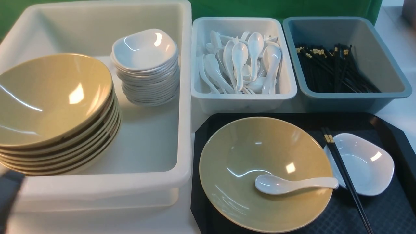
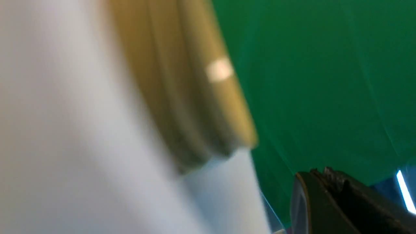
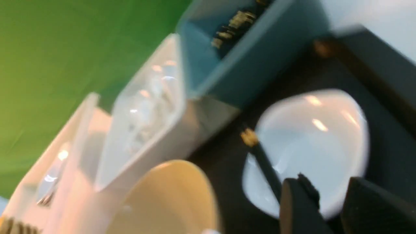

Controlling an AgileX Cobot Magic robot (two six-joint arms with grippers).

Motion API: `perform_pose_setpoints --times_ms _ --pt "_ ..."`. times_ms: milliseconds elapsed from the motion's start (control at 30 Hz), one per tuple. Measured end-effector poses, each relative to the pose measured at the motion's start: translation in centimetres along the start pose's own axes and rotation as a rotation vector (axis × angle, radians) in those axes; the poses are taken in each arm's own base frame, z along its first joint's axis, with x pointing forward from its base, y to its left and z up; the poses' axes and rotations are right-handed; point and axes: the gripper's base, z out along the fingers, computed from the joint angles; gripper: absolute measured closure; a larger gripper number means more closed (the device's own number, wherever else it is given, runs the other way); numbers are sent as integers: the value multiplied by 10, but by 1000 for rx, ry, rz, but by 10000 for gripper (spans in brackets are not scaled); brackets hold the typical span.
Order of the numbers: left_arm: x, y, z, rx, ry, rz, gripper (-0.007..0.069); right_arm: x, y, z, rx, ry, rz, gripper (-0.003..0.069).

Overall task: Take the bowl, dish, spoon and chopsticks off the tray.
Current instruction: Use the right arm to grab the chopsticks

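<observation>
While all four pieces are sitting on the tray (image 1: 383,214), nothing is counting as cleared yet, so I am judging the job to be at its very start. The bowl (image 1: 243,152) is taking up the tray's left half. The spoon (image 1: 292,184) is lying inside it, scoop down in the bottom and handle leaning out over the right rim. The chopsticks (image 1: 344,175) are lying just beside that handle tip, crossing the left rim of the dish (image 1: 367,162), with their gold ends pointing away from me. The dish is resting on the tray's right side.

My right fingers (image 3: 302,208) are hovering short of the dish, spread apart with only the white of the dish showing through the gap. The chopsticks are running close past one of them. My left fingers (image 2: 338,201) are pressed together and gripping nothing, hanging off by the bowl stack (image 1: 48,97).

Four moves are waiting. The bowl and dish are going, I expect, onto the bowl stack and dish stack (image 1: 143,52) in the big tub (image 1: 185,97). The spoon is going to the spoon tub (image 1: 243,104) and the chopsticks to the blue tub (image 1: 357,100). Judging by where my right fingers are hanging, the chopsticks or the dish are looking like the first pick.
</observation>
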Motion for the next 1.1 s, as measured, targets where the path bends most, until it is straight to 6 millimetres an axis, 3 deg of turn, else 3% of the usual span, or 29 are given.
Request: perform_pose_setpoints --times_ms 100,233,400,533,600,633,700,867,933,1000,1100 --pt "-24 -38 -2 41 -12 338 636 -26 30 -7 -49 -23 -197 489" --pt "-44 -70 20 -45 193 655 636 -64 74 -2 -9 95 -523 602" --pt "-77 -97 61 -248 579 918 636 -102 118 30 69 465 -858 626" --pt "-92 -117 88 -294 778 998 636 -117 132 61 113 689 -920 626" --pt "-84 -127 106 -235 896 1038 636 -118 133 85 140 805 -909 626" --pt "-82 -127 110 -231 913 1042 636 -118 132 87 143 813 -907 624" --pt "-64 -136 127 -135 1013 1088 636 -113 126 108 168 920 -893 624" --pt "-2 -161 160 93 1196 1184 636 -95 105 147 222 1099 -851 622" --pt "11 -167 165 131 1223 1205 636 -92 102 153 227 1118 -847 622" --pt "48 -176 175 210 1302 1268 636 -79 97 168 231 1172 -880 620" --pt "77 -179 178 261 1371 1319 636 -63 99 179 236 1209 -940 616"
